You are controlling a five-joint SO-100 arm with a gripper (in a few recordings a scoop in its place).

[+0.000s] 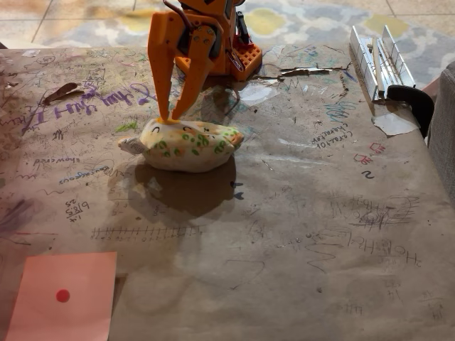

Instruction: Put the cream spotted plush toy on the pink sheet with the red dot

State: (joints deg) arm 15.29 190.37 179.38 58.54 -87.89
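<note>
1. Your jaws (170, 117) stand nearly closed, tips pinching the cream spotted plush toy (188, 145) at its yellow head end.
2. It sits on the tabletop (298, 213), well apart from the pink sheet with the red dot (64, 298).

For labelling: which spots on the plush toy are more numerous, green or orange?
Green spots outnumber orange ones across the cream spotted plush toy.

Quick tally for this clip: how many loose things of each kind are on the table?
Plush toys: 1, the cream spotted plush toy, under the hand
Paper sheets: 1, the pink sheet with the red dot
Total: 2
</note>
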